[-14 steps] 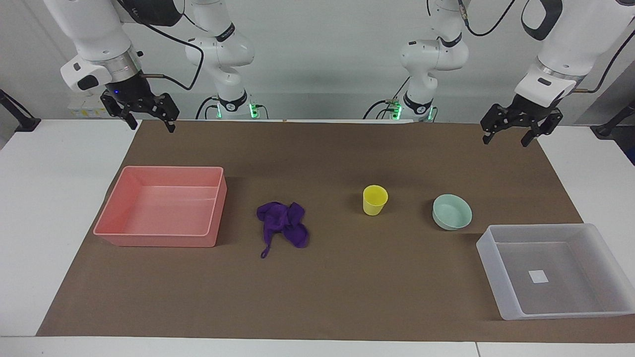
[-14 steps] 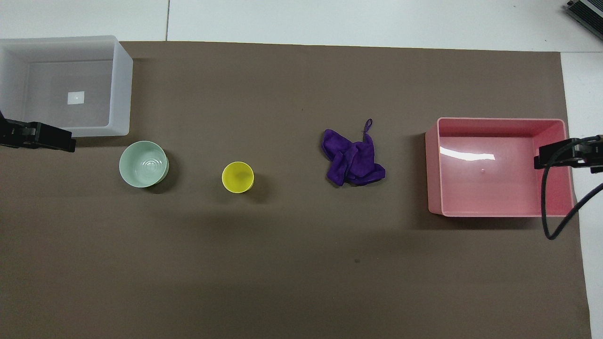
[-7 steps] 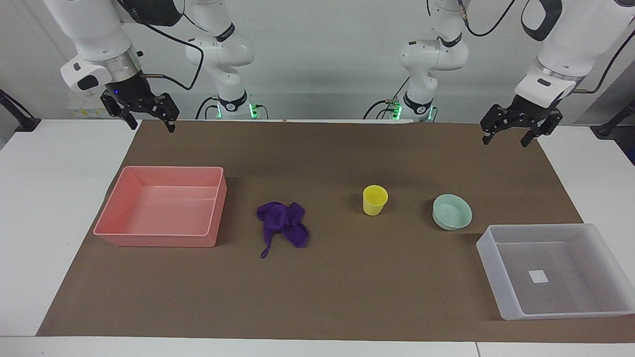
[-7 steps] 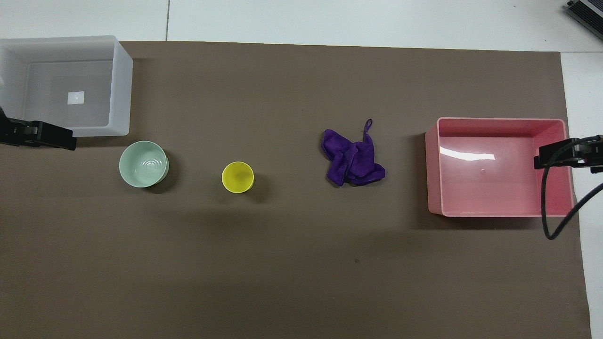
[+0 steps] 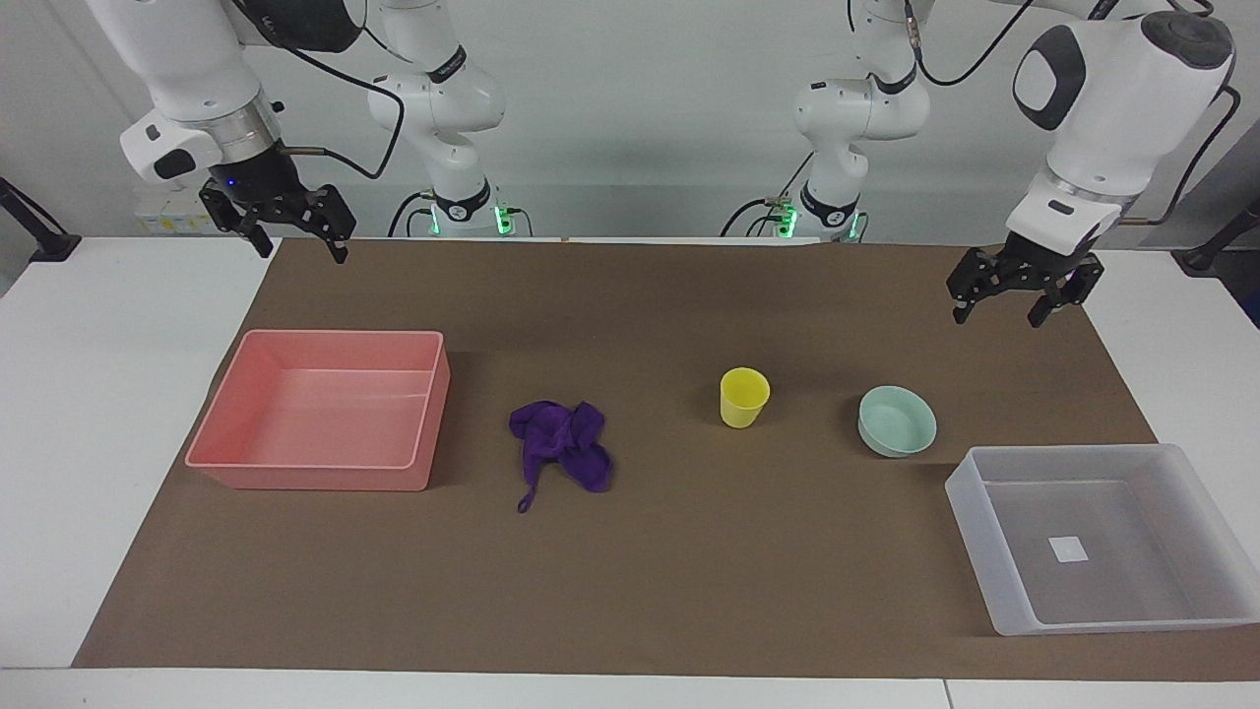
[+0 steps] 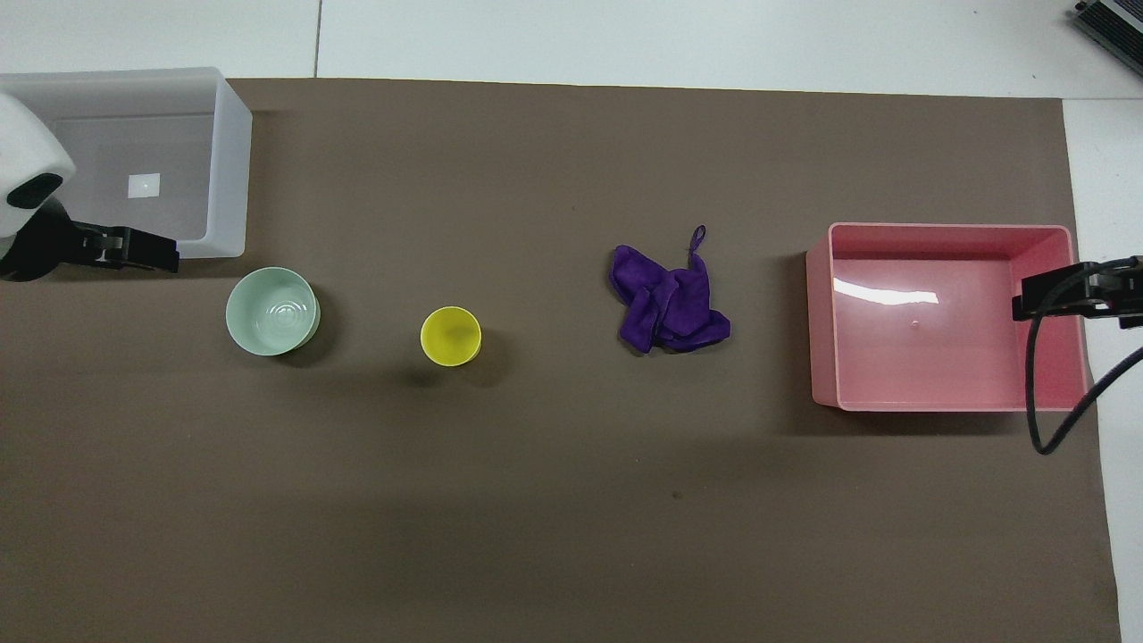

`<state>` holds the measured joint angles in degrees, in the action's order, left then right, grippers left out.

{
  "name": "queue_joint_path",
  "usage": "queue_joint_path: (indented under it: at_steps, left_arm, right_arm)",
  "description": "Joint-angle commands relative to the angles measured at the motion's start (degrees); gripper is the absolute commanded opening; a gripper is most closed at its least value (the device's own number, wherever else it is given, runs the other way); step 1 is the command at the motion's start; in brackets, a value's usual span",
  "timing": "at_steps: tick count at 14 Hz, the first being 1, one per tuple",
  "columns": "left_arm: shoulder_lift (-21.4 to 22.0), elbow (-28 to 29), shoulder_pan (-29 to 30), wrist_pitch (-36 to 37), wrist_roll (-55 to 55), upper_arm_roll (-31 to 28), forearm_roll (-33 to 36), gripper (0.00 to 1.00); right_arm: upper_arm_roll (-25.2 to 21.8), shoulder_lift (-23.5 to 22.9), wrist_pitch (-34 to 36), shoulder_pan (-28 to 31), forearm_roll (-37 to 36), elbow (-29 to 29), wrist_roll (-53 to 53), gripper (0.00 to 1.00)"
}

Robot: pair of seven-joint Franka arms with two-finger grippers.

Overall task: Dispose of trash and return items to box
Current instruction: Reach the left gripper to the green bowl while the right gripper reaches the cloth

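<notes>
Both arms raised, grippers empty.
Left gripper hangs at about two o'clock in the facing view, fingers spread, pointing down; right gripper hangs at ten o'clock, fingers likewise apart.

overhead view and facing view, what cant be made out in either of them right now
- Left pincer: in the overhead view only one dark finger tip shows; the arm's white wrist covers the rest and a corner of the clear box.
- Right pincer: in the overhead view it is cut off by the picture's edge, over the pink tray.
- Purple cloth: its folds hide its underside in both views.
- Yellow cup: its floor is hidden by its wall in the facing view.
</notes>
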<state>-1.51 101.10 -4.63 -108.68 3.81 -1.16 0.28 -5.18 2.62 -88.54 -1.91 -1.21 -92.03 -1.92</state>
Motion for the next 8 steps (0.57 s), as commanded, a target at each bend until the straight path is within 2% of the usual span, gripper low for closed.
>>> queue_joint_path:
  at_steps: [1, 3, 8]
  left_arm:
    - [-1.6, 4.5, 1.6, -7.3, -0.7, 0.2, 0.9, 1.00]
    - [-2.8, 7.8, 2.0, -12.5, -1.1, 0.2, 0.9, 1.00]
    - [-4.2, 16.7, 3.0, -24.4, -2.0, 0.3, 0.9, 1.00]
  right_arm:
    - [0.2, 1.0, -0.8, -0.1, 0.1, -1.2, 0.2, 1.00]
    - [0.9, 0.9, -2.2, -0.4, 0.1, -1.4, -1.4, 1.00]
    - [1.6, 0.2, -6.3, -7.1, -0.6, -3.4, -9.0, 1.00]
